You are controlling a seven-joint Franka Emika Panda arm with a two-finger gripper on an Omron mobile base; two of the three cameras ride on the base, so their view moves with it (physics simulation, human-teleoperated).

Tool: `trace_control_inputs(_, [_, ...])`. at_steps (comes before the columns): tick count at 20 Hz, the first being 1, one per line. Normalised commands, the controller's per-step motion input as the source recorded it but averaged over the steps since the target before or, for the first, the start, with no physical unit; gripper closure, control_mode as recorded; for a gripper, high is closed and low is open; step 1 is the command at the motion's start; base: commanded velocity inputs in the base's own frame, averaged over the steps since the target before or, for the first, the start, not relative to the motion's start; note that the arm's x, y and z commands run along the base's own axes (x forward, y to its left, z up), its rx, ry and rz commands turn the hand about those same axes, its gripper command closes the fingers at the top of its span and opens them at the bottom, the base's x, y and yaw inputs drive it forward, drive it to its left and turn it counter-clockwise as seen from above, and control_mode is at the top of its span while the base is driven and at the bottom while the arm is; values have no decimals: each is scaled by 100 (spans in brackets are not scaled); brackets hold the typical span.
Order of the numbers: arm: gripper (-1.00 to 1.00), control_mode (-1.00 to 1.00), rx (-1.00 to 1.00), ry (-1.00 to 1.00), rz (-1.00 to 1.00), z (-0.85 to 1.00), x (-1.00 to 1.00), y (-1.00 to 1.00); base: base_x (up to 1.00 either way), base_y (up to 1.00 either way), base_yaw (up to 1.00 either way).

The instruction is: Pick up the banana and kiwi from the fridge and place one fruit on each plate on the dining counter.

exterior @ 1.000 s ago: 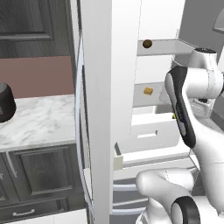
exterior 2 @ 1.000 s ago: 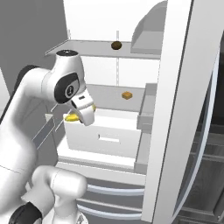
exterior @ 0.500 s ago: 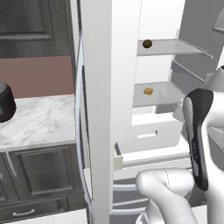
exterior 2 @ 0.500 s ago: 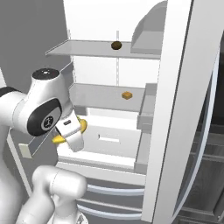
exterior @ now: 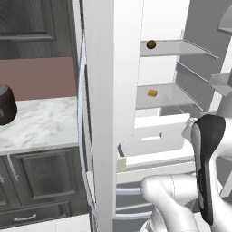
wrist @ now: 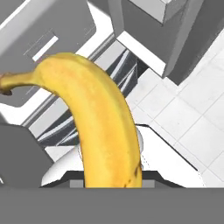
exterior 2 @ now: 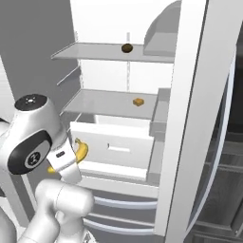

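Note:
The banana point(wrist: 103, 118) is bright yellow with a few dark marks and stands close before the hand camera, held between the fingers. From the right base it shows as a yellow curve point(exterior 2: 81, 150) beside my gripper point(exterior 2: 67, 160), which is shut on it, low in front of the white fridge point(exterior 2: 118, 28) and its pulled-out drawer point(exterior 2: 116, 148). The kiwi point(exterior 2: 126, 48) point(exterior: 151, 44) lies on the fridge's upper grey shelf, well above and beyond the gripper. My arm's elbow hides part of the hand in the right base view.
A small orange-tan cube point(exterior 2: 138, 102) point(exterior: 152, 93) sits on the middle shelf. The open fridge door point(exterior: 102, 99) stands left of the arm and another door panel point(exterior 2: 190, 118) to its right. A marble wall counter point(exterior: 41, 124) carries a dark round appliance point(exterior: 4, 105). Tiled floor point(wrist: 192, 109) lies below.
The arm has drawn back and down out of the fridge, carrying the banana from in front of the drawer to a lower spot nearer the base.

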Motion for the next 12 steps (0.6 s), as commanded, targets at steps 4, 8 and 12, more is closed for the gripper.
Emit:
trace_control_inputs(4, [100, 100, 0, 0, 0, 0, 0, 0, -80, 25, -27])
trace_control_inputs(8, [100, 100, 0, 0, 0, 0, 0, 0, -85, 23, -52])
trace_control_inputs(12, [100, 100, 0, 0, 0, 0, 0, 0, -70, 4, -73])
